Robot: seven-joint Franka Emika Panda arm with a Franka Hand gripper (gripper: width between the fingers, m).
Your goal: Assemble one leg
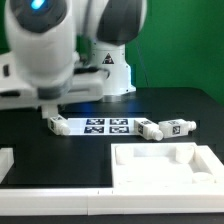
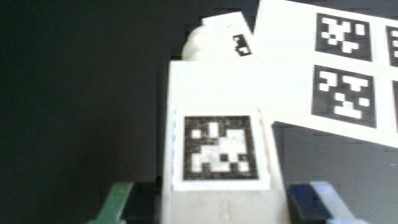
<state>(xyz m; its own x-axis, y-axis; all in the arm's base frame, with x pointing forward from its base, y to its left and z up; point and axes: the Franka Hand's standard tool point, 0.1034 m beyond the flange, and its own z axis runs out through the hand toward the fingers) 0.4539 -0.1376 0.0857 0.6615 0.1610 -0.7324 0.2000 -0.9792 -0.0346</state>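
A white leg [image 2: 217, 100] with a black-and-white tag on its side is held above the black table, near the marker board [image 2: 329, 70]. My gripper [image 2: 219, 196] is closed on this leg. The blue finger [image 2: 317, 198] sits close against one side, and the green finger [image 2: 121, 200] against the other. In the exterior view the gripper [image 1: 50, 112] holds the same leg [image 1: 56, 125] above another one, at the left end of the marker board [image 1: 105, 126]. Two more legs [image 1: 150, 129] [image 1: 178, 127] lie at the board's right end.
A large white tray-like panel [image 1: 165, 165] lies at the front on the exterior view's right. Another white part [image 1: 6, 160] shows at the front left edge. The arm's white base [image 1: 110, 65] stands behind the marker board.
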